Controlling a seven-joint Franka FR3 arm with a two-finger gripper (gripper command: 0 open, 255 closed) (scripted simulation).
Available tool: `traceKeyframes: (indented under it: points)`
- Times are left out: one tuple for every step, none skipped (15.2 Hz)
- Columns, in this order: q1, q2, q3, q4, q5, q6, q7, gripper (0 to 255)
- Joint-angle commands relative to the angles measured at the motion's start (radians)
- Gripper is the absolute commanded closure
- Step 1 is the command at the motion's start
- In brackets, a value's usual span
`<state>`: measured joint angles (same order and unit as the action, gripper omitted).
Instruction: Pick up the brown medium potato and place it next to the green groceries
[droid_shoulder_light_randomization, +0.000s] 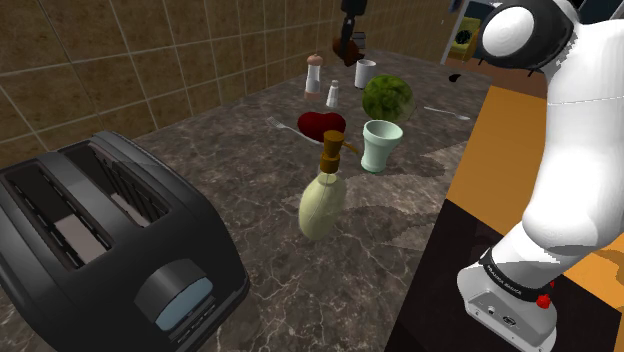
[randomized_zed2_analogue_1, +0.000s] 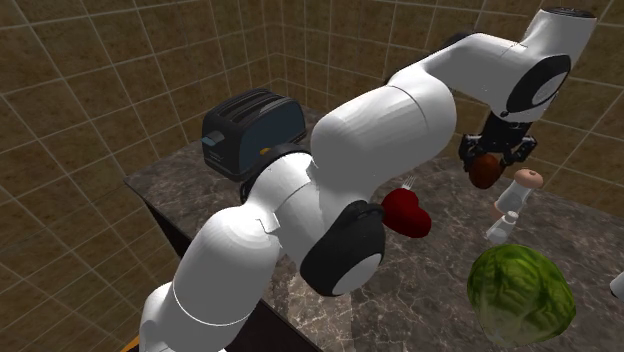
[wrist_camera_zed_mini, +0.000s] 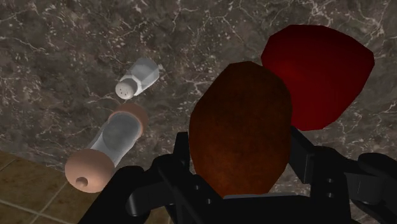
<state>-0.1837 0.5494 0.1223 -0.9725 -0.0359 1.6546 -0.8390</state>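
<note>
Arm stretched out, end effector loaded.

My white arm (droid_shoulder_light_randomization: 572, 150) rises from its base at the shoulder view's lower right and reaches far up and to the left. In the second exterior view it arcs across from lower left to the wrist at upper right. The black end effector (randomized_zed2_analogue_1: 495, 158) points downward, raised in the air, its fingers (wrist_camera_zed_mini: 304, 154) clasped on either side of the brown potato (wrist_camera_zed_mini: 242, 130).

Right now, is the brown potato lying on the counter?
No. The gripper is shut on the brown potato and holds it above the dark veined counter.
</note>
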Motion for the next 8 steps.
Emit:
traceKeyframes:
  points:
    - [-0.005, -0.008, 0.000, -0.038, 0.002, 0.030, -0.005, 255]
    - [-0.006, -0.015, 0.000, -0.063, 0.002, 0.048, -0.005, 255]
    - [-0.008, -0.021, 0.000, -0.086, 0.003, 0.066, -0.005, 255]
    - [-0.009, -0.027, 0.000, -0.109, 0.004, 0.083, -0.005, 255]
    - [-0.010, -0.031, 0.000, -0.130, 0.004, 0.099, -0.005, 255]
    - [-0.011, -0.036, 0.000, -0.150, 0.005, 0.115, -0.006, 255]
    - [-0.012, -0.039, 0.000, -0.169, 0.005, 0.131, -0.006, 255]
    - [-0.013, -0.042, 0.000, -0.188, 0.005, 0.146, -0.006, 255]
